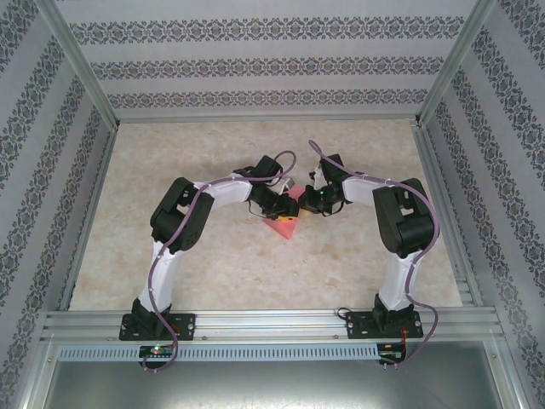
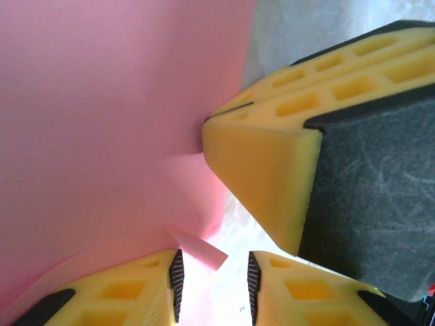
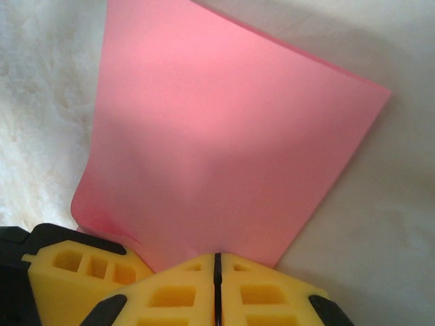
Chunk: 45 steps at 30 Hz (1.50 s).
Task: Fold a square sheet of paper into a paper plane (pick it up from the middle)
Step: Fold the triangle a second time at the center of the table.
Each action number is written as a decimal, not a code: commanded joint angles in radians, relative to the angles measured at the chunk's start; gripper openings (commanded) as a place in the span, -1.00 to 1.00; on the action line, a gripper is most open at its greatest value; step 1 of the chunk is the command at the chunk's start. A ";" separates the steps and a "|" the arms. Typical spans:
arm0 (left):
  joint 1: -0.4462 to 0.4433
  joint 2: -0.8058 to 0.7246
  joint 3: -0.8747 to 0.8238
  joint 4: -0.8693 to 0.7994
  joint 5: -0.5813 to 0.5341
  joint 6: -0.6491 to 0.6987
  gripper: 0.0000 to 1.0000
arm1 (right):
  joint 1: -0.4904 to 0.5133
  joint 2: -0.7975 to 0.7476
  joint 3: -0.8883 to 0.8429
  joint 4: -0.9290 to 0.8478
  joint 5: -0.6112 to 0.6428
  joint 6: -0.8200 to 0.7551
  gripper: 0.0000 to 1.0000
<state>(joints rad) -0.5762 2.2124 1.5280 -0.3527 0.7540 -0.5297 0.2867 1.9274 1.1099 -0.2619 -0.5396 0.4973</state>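
The square sheet of paper [image 1: 284, 224] is pink-red and down on the middle of the table. My right gripper [image 3: 217, 258] is shut on its near edge, and the sheet [image 3: 217, 136] spreads away from the fingers, lightly bowed. In the left wrist view the sheet [image 2: 102, 122] covers the left side, and the right gripper [image 2: 208, 121] pinches its edge from the upper right. My left gripper [image 2: 214, 257] is open right below, and a small bent corner of paper [image 2: 202, 248] pokes into its gap, unclamped. From above, the left gripper [image 1: 284, 207] and right gripper [image 1: 307, 203] almost touch.
The beige marbled tabletop [image 1: 213, 153] stretches around both arms. Patterned walls and a metal frame [image 1: 85, 85] enclose it on three sides. A yellow finger of the left gripper [image 3: 68, 265] sits beside the right gripper's fingers.
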 commanded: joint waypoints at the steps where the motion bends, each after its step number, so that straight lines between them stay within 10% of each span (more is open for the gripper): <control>1: -0.008 0.029 -0.041 0.033 -0.032 0.022 -0.29 | -0.014 -0.053 -0.011 -0.026 -0.005 -0.008 -0.81; 45: -0.001 -0.057 -0.154 0.173 0.010 -0.008 -1.00 | 0.015 -0.147 -0.184 0.117 -0.142 0.129 -0.91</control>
<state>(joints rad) -0.5758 2.1727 1.3895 -0.1745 0.7780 -0.5499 0.2932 1.7615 0.9245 -0.1703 -0.6571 0.6071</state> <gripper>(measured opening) 0.062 0.050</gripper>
